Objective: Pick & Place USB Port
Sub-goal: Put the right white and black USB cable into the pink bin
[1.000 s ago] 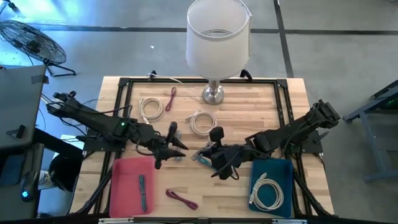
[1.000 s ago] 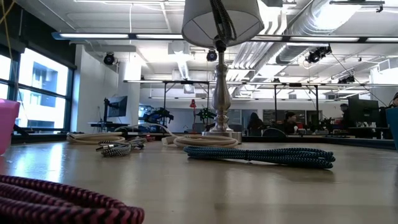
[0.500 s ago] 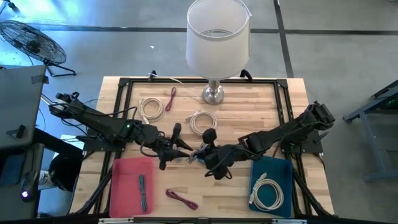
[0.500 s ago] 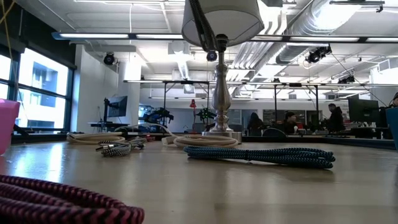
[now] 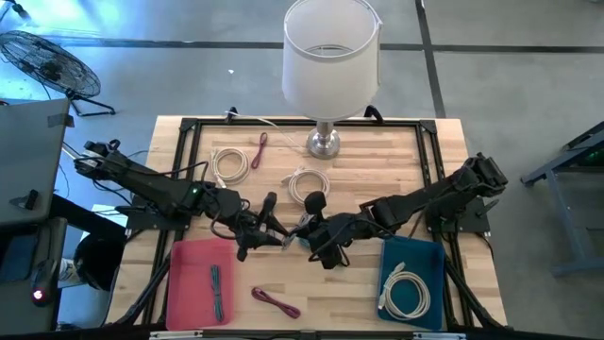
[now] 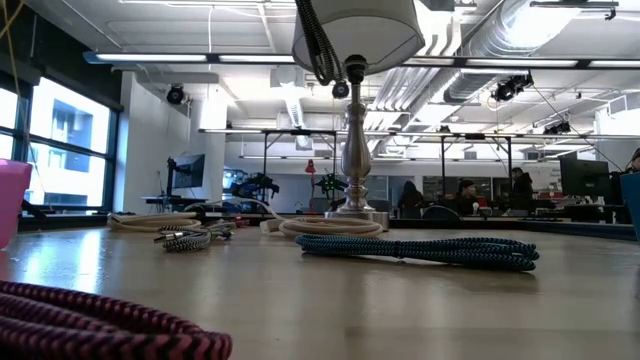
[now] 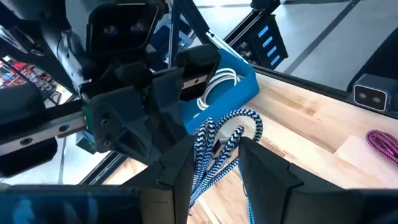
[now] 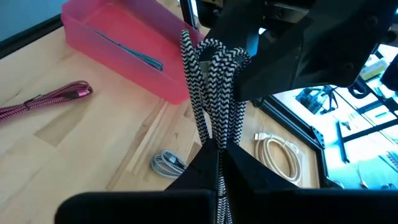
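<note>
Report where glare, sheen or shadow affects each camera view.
Low view: the ceiling strip lights glare, and the tabletop mirrors them as a pale sheen. High view: the light is even, and the lamp shade is the brightest patch. Right wrist view: the striped cable is well lit against the dark left arm behind.

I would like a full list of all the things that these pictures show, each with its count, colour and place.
lamp: one, white shade, table's far edge
table: one, light wood
pink tray: one, near left
teal cable: one, in the pink tray
blue tray: one, near right
white cable: one, in the blue tray
loose white cables: two, before the lamp
red cable: one, left of the lamp
magenta cable: one, near edge
braided cable: one, blue-white, between both grippers
fan: one, floor, far left
left gripper: mid-table, at the braided cable
right gripper: jaws shut on the braided cable
</note>
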`<state>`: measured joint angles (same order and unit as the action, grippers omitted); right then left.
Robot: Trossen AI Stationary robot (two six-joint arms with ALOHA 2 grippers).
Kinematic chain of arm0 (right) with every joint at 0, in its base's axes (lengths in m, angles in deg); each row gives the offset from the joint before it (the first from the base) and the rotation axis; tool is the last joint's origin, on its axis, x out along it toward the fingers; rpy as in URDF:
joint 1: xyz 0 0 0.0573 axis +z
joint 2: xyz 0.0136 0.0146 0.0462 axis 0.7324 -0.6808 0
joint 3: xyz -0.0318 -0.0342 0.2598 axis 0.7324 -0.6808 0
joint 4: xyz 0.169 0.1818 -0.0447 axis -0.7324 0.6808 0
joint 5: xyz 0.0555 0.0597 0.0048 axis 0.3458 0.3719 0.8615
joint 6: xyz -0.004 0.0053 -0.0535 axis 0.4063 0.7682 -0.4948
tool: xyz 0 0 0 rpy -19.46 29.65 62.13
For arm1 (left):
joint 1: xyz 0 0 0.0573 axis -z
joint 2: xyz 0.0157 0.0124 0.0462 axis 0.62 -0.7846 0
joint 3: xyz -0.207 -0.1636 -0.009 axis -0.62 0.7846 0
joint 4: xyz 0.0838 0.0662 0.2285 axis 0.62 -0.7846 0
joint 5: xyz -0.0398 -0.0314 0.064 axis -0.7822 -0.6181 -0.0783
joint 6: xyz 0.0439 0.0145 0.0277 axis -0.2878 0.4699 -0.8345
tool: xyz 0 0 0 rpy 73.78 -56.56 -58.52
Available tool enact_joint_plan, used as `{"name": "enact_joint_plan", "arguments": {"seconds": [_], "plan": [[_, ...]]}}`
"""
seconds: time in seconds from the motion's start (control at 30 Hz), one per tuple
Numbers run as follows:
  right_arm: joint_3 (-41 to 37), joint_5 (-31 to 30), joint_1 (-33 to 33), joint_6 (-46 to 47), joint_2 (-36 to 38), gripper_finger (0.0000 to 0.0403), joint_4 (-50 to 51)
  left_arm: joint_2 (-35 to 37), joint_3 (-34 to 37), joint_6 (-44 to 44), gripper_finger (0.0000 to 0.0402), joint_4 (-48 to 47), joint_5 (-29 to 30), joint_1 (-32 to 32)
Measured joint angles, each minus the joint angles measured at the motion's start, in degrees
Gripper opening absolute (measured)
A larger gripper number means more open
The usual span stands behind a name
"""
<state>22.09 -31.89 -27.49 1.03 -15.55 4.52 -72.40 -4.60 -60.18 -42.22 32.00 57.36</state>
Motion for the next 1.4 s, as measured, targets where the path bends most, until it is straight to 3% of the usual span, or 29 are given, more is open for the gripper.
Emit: {"name": "enact_joint_plan", "arguments": {"seconds": [0.17,0.33,0.53,0.7,0.83,0.97,1.1,1.27,1.4], "plan": [[0.00,0.15,-0.51,0.07,0.00,0.0000,-0.26,0.00,0.00,-0.10,0.0107,0.40,2.90,0.07],[0.00,0.24,-0.49,0.21,0.00,0.0000,-0.22,0.02,0.00,-0.95,0.0019,0.46,3.17,0.05],[-0.02,-0.44,-0.49,1.37,0.00,0.0016,-0.33,0.07,0.00,0.02,0.0011,0.24,4.82,0.09],[-0.04,-7.24,0.12,6.34,0.00,0.0062,-0.14,0.07,0.00,0.12,0.0011,-0.14,6.19,0.05],[-0.04,-8.37,0.75,6.47,0.02,0.0101,-0.03,0.67,0.00,1.51,0.0011,-3.24,8.07,0.11],[-0.02,-10.27,1.41,6.52,0.11,0.0126,0.22,2.78,0.09,5.06,0.0011,-7.85,11.86,0.59],[-0.02,-15.33,1.82,6.52,0.11,0.0130,3.20,6.51,-1.74,11.08,0.0010,-16.22,19.70,3.61],[-0.02,-21.17,1.79,8.49,0.11,0.0129,8.23,9.38,-7.39,22.60,0.0010,-33.75,31.24,11.76],[-0.02,-20.64,1.43,10.66,0.11,0.0129,9.92,9.44,-10.68,36.81,0.0010,-46.01,32.82,19.66]]}}
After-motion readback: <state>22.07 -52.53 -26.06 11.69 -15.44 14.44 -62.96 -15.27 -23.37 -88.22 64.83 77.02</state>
